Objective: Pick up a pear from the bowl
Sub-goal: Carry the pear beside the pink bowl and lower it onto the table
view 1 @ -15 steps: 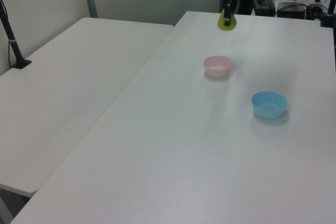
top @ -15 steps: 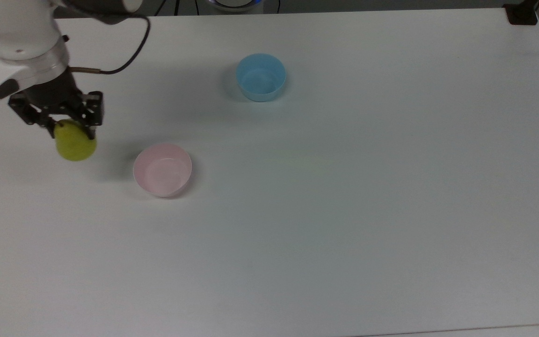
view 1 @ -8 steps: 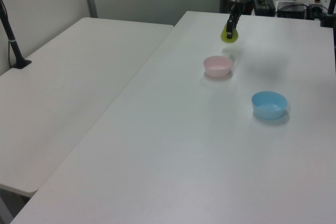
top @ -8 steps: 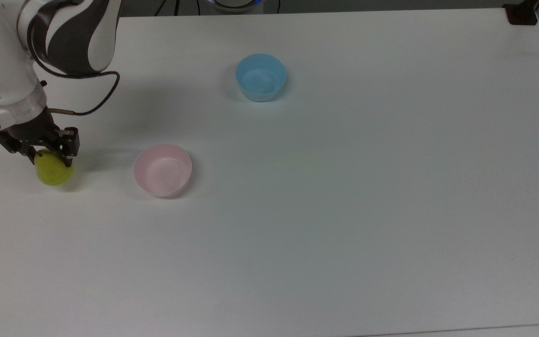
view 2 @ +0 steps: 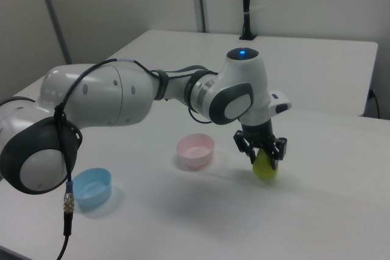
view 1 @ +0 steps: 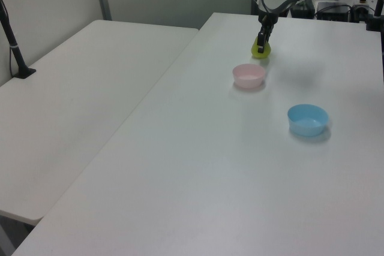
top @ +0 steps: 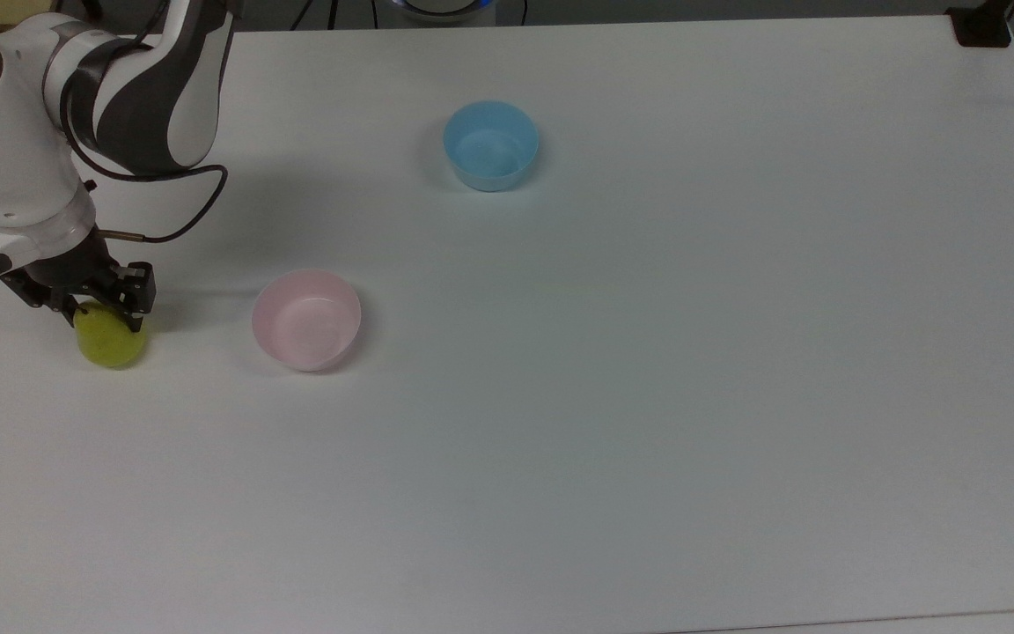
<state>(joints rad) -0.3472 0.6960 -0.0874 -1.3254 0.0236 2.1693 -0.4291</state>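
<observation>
White table (top: 648,396), fingers (top: 139,291) gripping pear (top: 111,342)

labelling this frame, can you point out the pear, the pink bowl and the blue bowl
pear (top: 111,343), top view, on its rounded yellow-green body.
pink bowl (top: 306,319), top view, on its smooth inside.
blue bowl (top: 490,145), top view, on its inside bottom.

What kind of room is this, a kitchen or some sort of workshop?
Most likely a robotics lab or test room, not a kitchen. A white robot arm with a pincer holds a pear over a plain white table bearing a pink bowl and a blue bowl, with office partition walls behind.
</observation>
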